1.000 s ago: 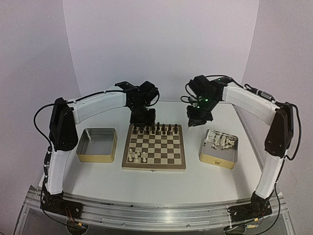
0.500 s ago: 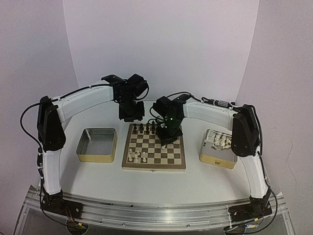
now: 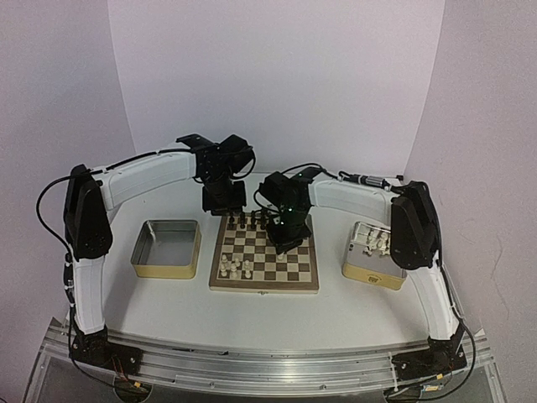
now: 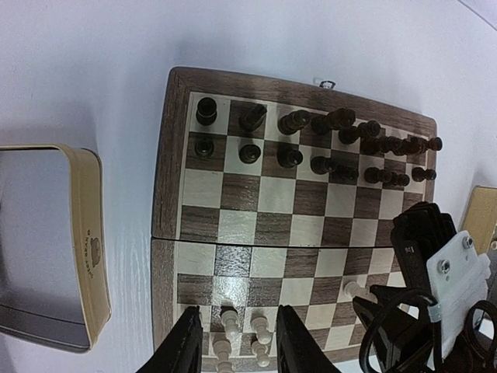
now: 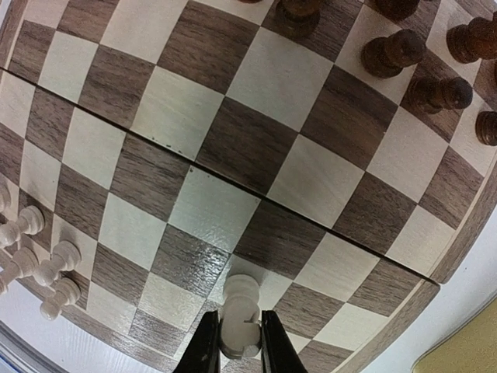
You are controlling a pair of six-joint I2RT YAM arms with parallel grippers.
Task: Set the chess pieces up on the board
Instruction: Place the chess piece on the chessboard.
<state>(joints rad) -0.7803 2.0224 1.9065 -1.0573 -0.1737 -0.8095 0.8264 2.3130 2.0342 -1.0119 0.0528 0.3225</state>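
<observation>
- A white chess piece point(image 5: 241, 303) is clamped between the fingers of the right tool point(image 5: 239, 342), low over a pale square toward the near right of the board point(image 5: 225, 144).
- To do this well, I would centre it on its square, seat the base flat, part the fingers slowly, then lift straight up.
- The left tool point(image 4: 237, 326) hangs with its 2 fingers apart, holding nothing.
- The piece's base is in view just beyond the fingertips, but contact with the board cannot be told, and its kind is unclear.
</observation>
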